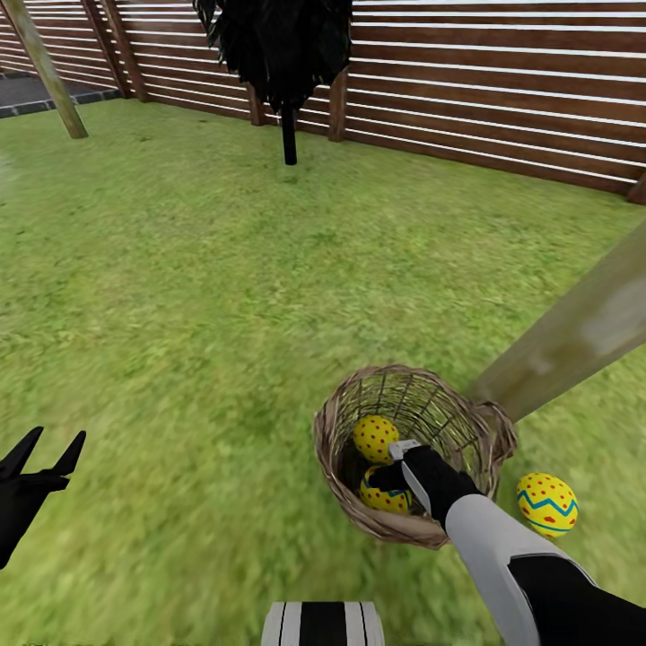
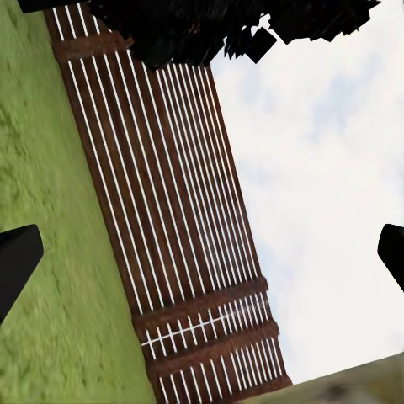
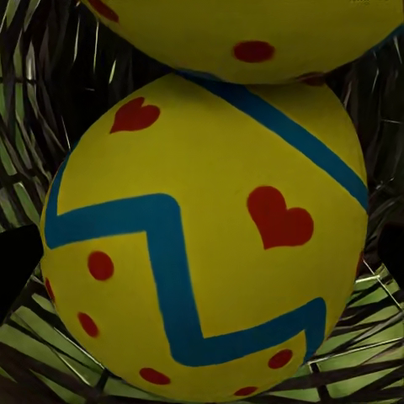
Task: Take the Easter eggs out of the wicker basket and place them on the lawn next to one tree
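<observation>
Easter eggs: two in the wicker basket (image 1: 414, 453); third egg (image 1: 546, 504) on lawn (image 1: 197, 296) at its 4 o'clock.
Right gripper (image 1: 395, 467): inside basket, over lower egg (image 3: 202, 244); opening unclear.
Left gripper (image 1: 45, 453): spread, empty.
Obstacle: slanted wooden post (image 1: 574, 332) at basket's 2 o'clock.

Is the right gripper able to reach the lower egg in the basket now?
Probably yes. The right gripper is already inside the wicker basket, and the lower egg sits directly ahead between its fingers with nothing in the way.

The right arm (image 1: 502, 547) reaches forward and down, its gripper (image 1: 388, 474) low, fingers parted. The left gripper (image 1: 45, 453) hangs idle, fingers spread, pointing up.
</observation>
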Available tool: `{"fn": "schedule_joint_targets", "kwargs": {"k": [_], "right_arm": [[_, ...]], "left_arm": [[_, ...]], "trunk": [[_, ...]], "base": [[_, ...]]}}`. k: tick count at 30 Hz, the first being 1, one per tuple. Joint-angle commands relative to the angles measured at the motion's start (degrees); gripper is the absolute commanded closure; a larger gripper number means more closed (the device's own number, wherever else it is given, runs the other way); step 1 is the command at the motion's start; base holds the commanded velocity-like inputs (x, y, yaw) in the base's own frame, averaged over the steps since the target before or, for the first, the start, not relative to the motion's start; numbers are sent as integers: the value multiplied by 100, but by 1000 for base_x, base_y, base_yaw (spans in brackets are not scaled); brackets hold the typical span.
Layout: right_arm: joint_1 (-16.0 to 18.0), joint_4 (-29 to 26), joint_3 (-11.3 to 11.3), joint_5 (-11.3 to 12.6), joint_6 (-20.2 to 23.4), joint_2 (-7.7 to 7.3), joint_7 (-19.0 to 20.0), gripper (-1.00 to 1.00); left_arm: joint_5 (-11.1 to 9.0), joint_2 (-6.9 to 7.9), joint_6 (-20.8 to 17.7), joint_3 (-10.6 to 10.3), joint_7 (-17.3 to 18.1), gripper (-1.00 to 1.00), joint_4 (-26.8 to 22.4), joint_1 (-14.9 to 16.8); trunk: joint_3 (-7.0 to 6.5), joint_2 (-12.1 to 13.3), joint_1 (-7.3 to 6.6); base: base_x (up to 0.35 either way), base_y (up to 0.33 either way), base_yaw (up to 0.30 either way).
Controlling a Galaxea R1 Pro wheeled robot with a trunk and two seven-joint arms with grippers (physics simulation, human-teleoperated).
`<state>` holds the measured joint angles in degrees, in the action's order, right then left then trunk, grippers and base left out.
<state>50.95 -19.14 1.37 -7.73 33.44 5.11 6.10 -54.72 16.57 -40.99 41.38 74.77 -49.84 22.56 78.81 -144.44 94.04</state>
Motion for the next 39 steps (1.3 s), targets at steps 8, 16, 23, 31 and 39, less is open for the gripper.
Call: {"fn": "schedule_joint_targets", "kwargs": {"k": [8,16,23,31,39], "right_arm": [[0,-11,12,-62,31,-1,41,-100],[-2,-11,12,-62,31,-1,41,-100],[-4,-11,12,-62,31,-1,41,-100],[-6,-11,8,-62,31,-1,41,-100],[-7,-11,5,-62,31,-1,41,100]], "left_arm": [[-13,-4,-58,2,12,-100,1,3],[-13,-13,-58,2,3,-100,-192,3],[-13,-13,-58,1,3,-100,-193,3],[-13,-13,-58,2,3,-100,-193,3],[-13,-13,-58,4,3,-100,-193,3]], "trunk": [[71,-6,6],[160,-11,17],[204,-14,22],[204,-14,22],[204,-14,22]], "base": [[0,0,0],[0,0,0],[0,0,0],[0,0,0],[0,0,0]]}}
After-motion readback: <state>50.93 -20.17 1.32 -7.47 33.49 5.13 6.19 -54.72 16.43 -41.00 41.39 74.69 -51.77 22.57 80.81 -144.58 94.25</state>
